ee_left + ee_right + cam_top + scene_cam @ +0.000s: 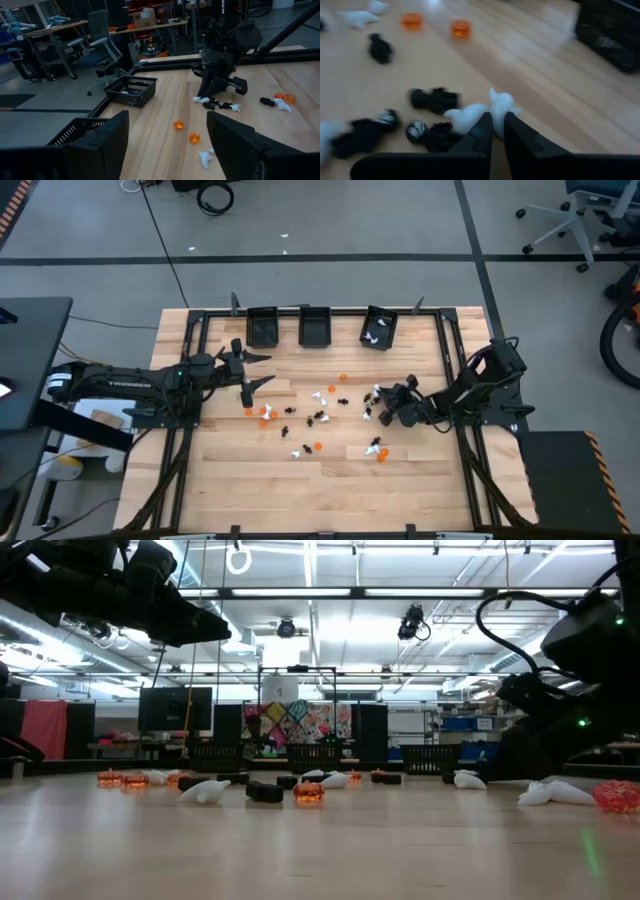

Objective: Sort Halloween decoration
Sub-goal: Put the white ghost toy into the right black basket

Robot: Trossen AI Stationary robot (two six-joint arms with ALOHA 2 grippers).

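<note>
The Halloween decoration is a scatter of tiny orange, black and white trinkets lying on the wooden table's middle; the low view shows them in a row. My right gripper is low at the scatter's right end, shut on a white trinket. Black trinkets and a second white one lie right beside it. My left gripper hovers open and level above the scatter's left end, with nothing between its fingers. My right gripper pinches the white trinket by its near end, only at the tips of its two fingers. The fingers come slanting down from the table's right side. Whether the trinket is clear of the table, I cannot tell.
Three small black bins stand in a row at the table's far edge: left, middle, right, the right one with white pieces inside. A black frame rims the table. Bare wood lies along the near side.
</note>
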